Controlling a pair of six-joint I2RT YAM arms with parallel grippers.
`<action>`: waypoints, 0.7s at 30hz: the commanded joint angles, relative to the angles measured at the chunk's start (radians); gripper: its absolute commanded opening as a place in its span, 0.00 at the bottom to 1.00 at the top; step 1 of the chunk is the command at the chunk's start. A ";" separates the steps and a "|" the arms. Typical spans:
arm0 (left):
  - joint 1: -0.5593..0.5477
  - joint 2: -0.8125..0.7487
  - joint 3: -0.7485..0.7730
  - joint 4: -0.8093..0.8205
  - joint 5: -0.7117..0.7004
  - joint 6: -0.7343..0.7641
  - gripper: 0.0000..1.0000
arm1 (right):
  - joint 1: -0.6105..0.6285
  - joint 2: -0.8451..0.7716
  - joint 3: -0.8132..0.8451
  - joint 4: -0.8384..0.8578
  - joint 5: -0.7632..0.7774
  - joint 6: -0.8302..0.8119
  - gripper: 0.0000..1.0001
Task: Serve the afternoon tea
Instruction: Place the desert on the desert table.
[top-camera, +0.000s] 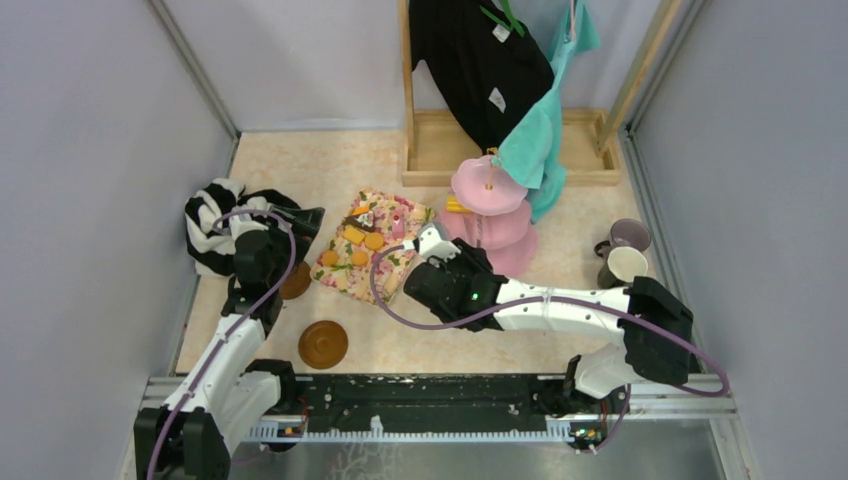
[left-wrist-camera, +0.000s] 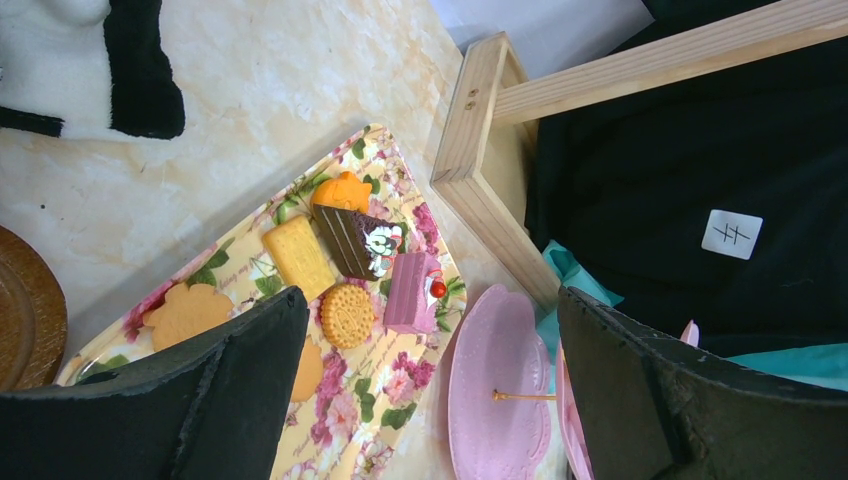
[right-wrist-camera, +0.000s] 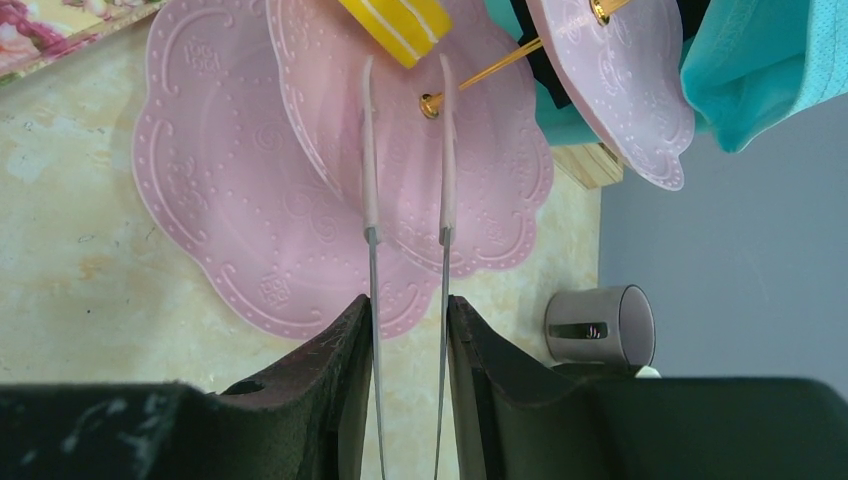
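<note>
Two hands: left hand wide apart, right hand clamped on tweezers plain only in its wrist view.

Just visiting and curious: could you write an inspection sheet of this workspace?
Surface: beige marbled tabletop.
Job's things: pink stand, one yellow pastry on its middle tier; other pastries on floral tray; lilac mug, cream mug at right; brown saucers at left.
Clutter: striped garment far left.
Claws: left claw open, empty; right claw grips tongs, tips apart.
Cables: purple cable looping along each arm.
Surroundings: grey walls; wooden rack holding black garment, teal garment.
</note>
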 joint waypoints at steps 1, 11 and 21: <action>0.004 -0.005 0.002 0.029 0.009 -0.003 0.99 | -0.007 -0.051 -0.014 0.001 0.014 0.027 0.32; 0.003 -0.010 0.012 0.016 0.007 -0.007 0.99 | -0.007 -0.109 -0.057 0.018 0.009 0.037 0.25; -0.002 -0.025 0.017 0.001 -0.008 -0.004 0.99 | -0.008 -0.173 -0.065 0.025 0.009 0.027 0.10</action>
